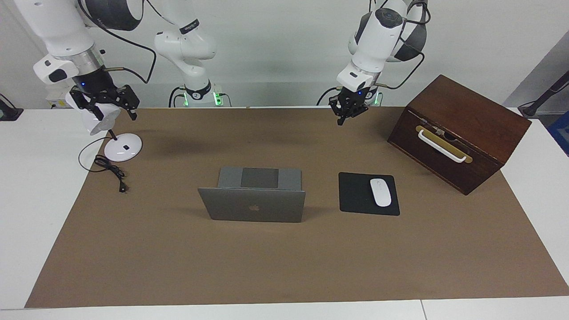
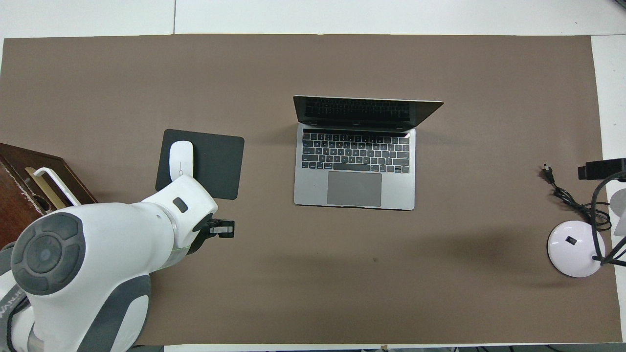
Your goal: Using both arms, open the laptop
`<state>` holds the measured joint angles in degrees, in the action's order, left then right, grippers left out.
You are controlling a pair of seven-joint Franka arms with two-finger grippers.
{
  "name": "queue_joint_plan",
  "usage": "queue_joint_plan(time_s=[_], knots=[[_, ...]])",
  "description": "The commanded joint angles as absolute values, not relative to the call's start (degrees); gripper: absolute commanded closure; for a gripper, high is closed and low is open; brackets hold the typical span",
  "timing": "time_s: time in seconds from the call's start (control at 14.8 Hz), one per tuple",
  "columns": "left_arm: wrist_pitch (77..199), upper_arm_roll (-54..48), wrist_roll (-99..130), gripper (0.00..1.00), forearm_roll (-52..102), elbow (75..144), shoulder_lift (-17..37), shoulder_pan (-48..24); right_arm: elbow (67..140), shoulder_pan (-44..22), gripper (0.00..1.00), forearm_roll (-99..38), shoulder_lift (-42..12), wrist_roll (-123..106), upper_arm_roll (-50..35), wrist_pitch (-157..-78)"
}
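Laptop standing open at mid-mat, both grippers hanging clear of it.

The left gripper [image 1: 348, 112] is hanging with fingertips pressed together and holding nothing, over bare mat on the robots' side of the mouse pad [image 1: 358, 193]; its arm is angling steeply down. The right gripper [image 1: 105, 103] is hovering above the desk lamp [image 1: 122, 147], and its jaws are standing wide open. Farther out, the laptop [image 2: 354, 168] is sitting with keyboard showing and lid raised, open brown mat [image 1: 284, 266] lying all around it.
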<state>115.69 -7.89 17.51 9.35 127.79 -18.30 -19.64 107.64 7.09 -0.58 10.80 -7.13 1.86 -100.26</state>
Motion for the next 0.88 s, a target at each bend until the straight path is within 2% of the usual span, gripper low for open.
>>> queue_joint_plan(time_s=[0.0,0.07,0.13,0.2,0.81], knots=[[109.1,-8.3,16.9,1.0,6.0,123.5,-17.8,-16.8,108.5,6.9,0.0,0.2,10.7,-6.0,1.8,-101.6],[107.4,-8.4,16.9,0.78,6.0,122.4,-17.8,-15.4,108.4,7.0,0.0,0.2,10.6,-6.1,1.8,-101.7],[106.4,-8.4,16.9,0.36,6.0,121.7,-17.8,-14.6,108.3,7.1,0.0,0.2,10.5,-6.2,1.8,-101.6],[105.7,-8.4,16.8,0.0,5.8,121.4,-17.8,-13.5,108.2,7.1,0.0,0.2,10.5,-6.2,1.8,-101.7],[102.0,-8.3,8.0,0.0,2.8,116.5,-17.1,-1.4,107.6,6.9,0.0,-0.2,8.4,-6.2,1.1,-104.4]])
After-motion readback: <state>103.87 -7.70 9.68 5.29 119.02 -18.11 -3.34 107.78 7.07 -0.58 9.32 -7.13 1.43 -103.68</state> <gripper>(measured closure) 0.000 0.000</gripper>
